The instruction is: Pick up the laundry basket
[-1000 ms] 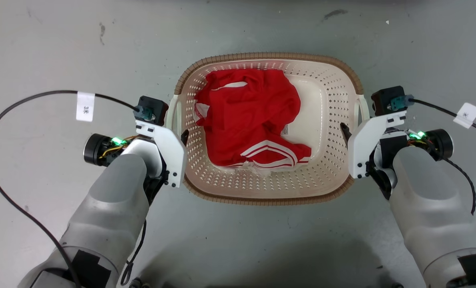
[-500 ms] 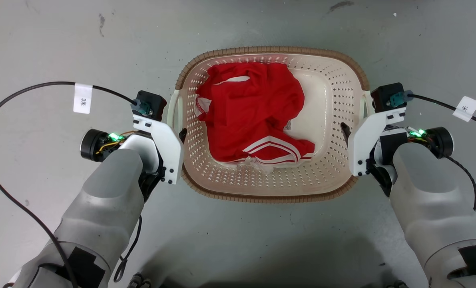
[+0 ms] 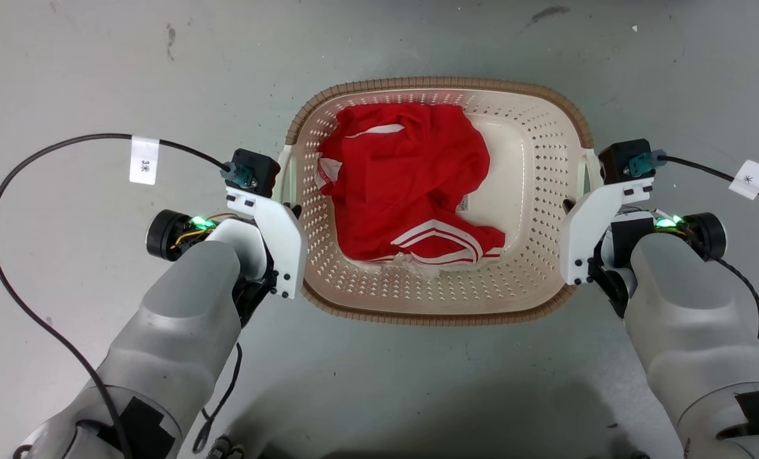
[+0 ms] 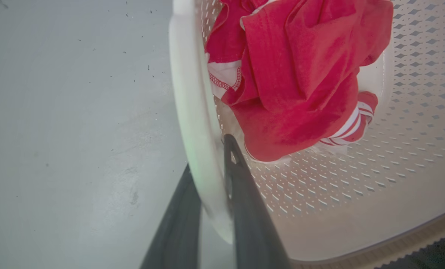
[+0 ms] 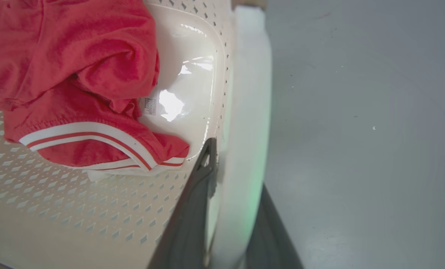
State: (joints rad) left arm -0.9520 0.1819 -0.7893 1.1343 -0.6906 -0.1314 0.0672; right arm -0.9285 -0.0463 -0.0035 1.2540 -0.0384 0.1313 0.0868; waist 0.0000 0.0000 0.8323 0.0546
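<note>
The laundry basket (image 3: 527, 255), cream and perforated with a brown woven-look rim (image 3: 436, 83), sits centred in the head view with a red garment with white stripes (image 3: 411, 185) inside. My left gripper (image 3: 294, 210) is at its left white handle (image 3: 288, 175). My right gripper (image 3: 568, 206) is at the right handle (image 3: 584, 175). In the left wrist view the left gripper (image 4: 207, 157) is shut with one dark finger on each side of the handle (image 4: 190, 93). The right wrist view shows the right gripper (image 5: 237, 164) clamped the same way on its handle (image 5: 250, 93).
Grey concrete floor (image 3: 99, 76) surrounds the basket on all sides. Black cables with white tags (image 3: 144, 160) loop from both wrists over the floor beside the arms.
The whole view has shifted slightly. The basket looks a little larger and sits a bit further right, and both arms moved with it. Less of each finger shows past the white wrist brackets.
</note>
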